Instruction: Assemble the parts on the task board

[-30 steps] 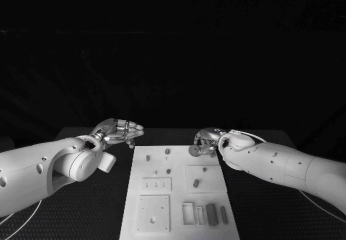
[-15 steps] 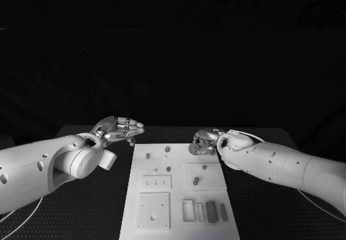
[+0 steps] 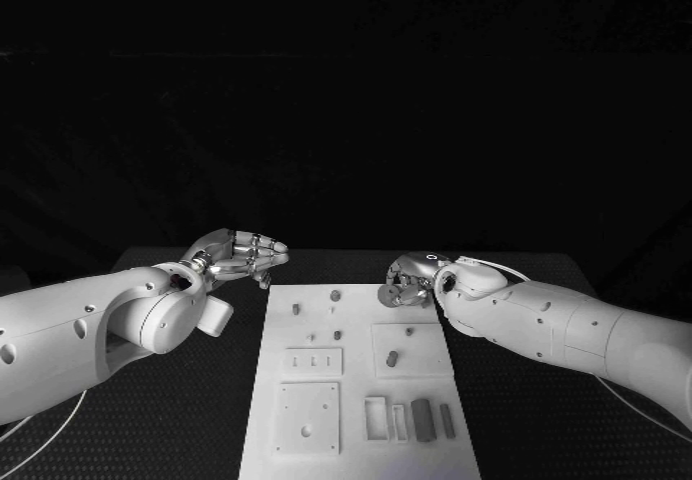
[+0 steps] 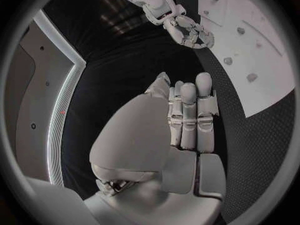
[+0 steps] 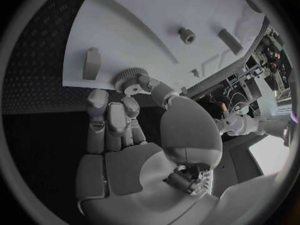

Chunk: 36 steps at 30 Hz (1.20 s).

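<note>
The right silver hand (image 3: 408,281) is about to pinch a small grey toothed gear wheel (image 5: 129,78) at its fingertips, poised over the far right corner of the flat white task board (image 3: 361,440) on the black bench (image 3: 534,420); the board's pegs lie just below and inward of it; the left silver hand (image 3: 240,256), fingers curled in on nothing, hangs off the board's far left corner, no nearer.

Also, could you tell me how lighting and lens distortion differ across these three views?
Head view: task board bright, surroundings black, edges straight. Left wrist view: board edge bows, left hand evenly lit. Right wrist view: board curves strongly, right hand is about to pinch a gear.
</note>
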Tool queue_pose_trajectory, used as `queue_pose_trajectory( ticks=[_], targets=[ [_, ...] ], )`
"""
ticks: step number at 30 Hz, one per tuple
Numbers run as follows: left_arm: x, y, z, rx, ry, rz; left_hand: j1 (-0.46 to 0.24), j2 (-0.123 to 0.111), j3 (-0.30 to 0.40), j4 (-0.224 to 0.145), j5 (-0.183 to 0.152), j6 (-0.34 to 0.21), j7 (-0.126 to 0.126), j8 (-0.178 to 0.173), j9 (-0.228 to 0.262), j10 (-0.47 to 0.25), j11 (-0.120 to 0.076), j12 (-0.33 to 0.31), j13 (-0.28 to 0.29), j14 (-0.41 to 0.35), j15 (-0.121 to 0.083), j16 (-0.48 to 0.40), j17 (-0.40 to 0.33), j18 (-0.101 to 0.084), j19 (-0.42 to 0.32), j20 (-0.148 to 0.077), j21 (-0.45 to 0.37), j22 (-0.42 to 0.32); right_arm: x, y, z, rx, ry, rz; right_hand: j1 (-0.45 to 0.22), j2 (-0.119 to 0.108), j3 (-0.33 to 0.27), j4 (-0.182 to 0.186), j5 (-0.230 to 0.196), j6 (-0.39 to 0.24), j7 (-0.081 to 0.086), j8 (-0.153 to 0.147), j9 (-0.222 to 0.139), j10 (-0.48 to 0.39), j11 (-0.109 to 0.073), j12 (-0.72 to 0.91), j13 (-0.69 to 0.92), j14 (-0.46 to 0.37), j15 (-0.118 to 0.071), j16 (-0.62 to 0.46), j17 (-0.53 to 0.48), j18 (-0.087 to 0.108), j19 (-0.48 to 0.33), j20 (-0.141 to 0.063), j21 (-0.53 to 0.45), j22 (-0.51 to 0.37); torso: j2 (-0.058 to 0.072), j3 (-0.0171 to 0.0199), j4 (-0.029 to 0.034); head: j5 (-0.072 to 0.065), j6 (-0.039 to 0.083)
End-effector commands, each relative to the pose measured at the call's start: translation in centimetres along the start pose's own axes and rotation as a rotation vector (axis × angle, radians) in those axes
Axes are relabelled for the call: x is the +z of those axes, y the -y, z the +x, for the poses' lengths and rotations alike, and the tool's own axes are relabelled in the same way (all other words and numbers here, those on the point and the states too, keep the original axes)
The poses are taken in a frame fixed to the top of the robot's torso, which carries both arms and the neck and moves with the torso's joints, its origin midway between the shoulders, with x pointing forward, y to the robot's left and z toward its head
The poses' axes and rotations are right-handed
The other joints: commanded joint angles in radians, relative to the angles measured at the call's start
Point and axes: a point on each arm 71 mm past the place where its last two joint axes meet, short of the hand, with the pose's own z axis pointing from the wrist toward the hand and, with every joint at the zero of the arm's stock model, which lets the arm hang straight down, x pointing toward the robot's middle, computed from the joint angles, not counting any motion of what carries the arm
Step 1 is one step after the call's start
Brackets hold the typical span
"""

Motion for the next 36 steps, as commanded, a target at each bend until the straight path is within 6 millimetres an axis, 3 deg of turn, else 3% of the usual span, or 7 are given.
queue_pose_trajectory(
  ticks=[1,6,11,24,36],
  targets=[
    [0.1,0.2,0.2,-0.007,-0.016,0.009,-0.009,-0.002,0.006,0.0,-0.005,-0.001,0.007,-0.004,0.001,0.003,0.002,-0.006,0.001,0.003,-0.003,0.007,-0.002,0.074,0.002,-0.001,-0.003,0.001,-0.2,0.2,1.0,-0.05,-0.054,-0.001,0.012,0.008,0.002,-0.015,0.0,0.022,0.01,0.005,0.002,-0.001,0.0,0.006,0.004,0.006,0.001,0.004,0.001,0.085,-0.007,-0.008,0.006,0.019,0.0,0.0003,-0.0001,0.0,-0.001],
    [0.1,0.2,0.2,-0.007,-0.015,0.008,-0.009,-0.002,0.006,0.0,-0.005,-0.001,0.007,-0.004,0.001,0.003,0.002,-0.006,0.001,0.003,-0.003,0.007,-0.002,0.074,0.003,-0.001,-0.004,0.002,-0.3,0.1,1.4,-0.083,-0.042,-0.015,0.021,0.006,0.003,-0.037,0.0,0.021,0.014,0.004,0.001,-0.002,0.003,0.011,0.0,0.006,0.005,0.004,0.001,0.085,-0.009,-0.007,0.009,0.019,0.0,0.0011,0.0009,-0.001,0.001],
    [0.1,0.2,0.2,-0.007,-0.014,0.008,-0.009,-0.002,0.006,0.0,-0.005,-0.001,0.007,-0.004,0.002,0.003,0.002,-0.006,0.002,0.003,-0.003,0.007,-0.002,0.074,0.003,-0.001,-0.004,0.002,-0.3,0.0,1.5,-0.091,-0.037,-0.021,0.03,0.015,0.006,-0.045,0.0,0.059,0.004,0.026,0.01,0.012,-0.005,0.028,0.0,0.01,-0.002,0.005,0.005,0.085,-0.008,-0.004,0.011,0.018,0.0,0.0013,0.0,0.0,-0.001],
    [0.0,0.2,0.3,-0.007,-0.015,0.01,-0.009,-0.002,0.006,0.0,-0.005,-0.001,0.007,-0.004,0.002,0.003,0.002,-0.006,0.002,0.003,-0.003,0.007,-0.003,0.074,0.003,-0.001,-0.004,0.002,-0.3,-0.5,1.1,-0.084,0.037,-0.033,0.002,0.035,0.003,-0.032,0.0,0.169,-0.038,0.082,0.047,0.041,-0.045,0.043,-0.02,0.017,-0.04,0.004,0.011,0.085,-0.003,-0.001,0.016,0.015,0.0,-0.0001,-0.0002,-0.004,0.005],
    [0.0,0.1,0.0,-0.006,-0.007,0.009,-0.009,-0.002,0.006,0.0,-0.005,-0.001,0.007,-0.004,0.002,0.003,0.002,-0.006,0.003,0.003,-0.003,0.008,-0.003,0.074,0.003,-0.001,-0.005,0.003,-0.7,-1.3,-0.2,-0.069,0.104,-0.033,-0.015,0.034,0.002,-0.016,0.0,0.186,-0.046,0.088,0.057,0.046,-0.053,0.043,-0.027,0.02,-0.047,0.005,0.016,0.085,0.0,-0.002,0.016,0.015,-0.001,0.0004,-0.0019,-0.008,0.007]
  ],
)
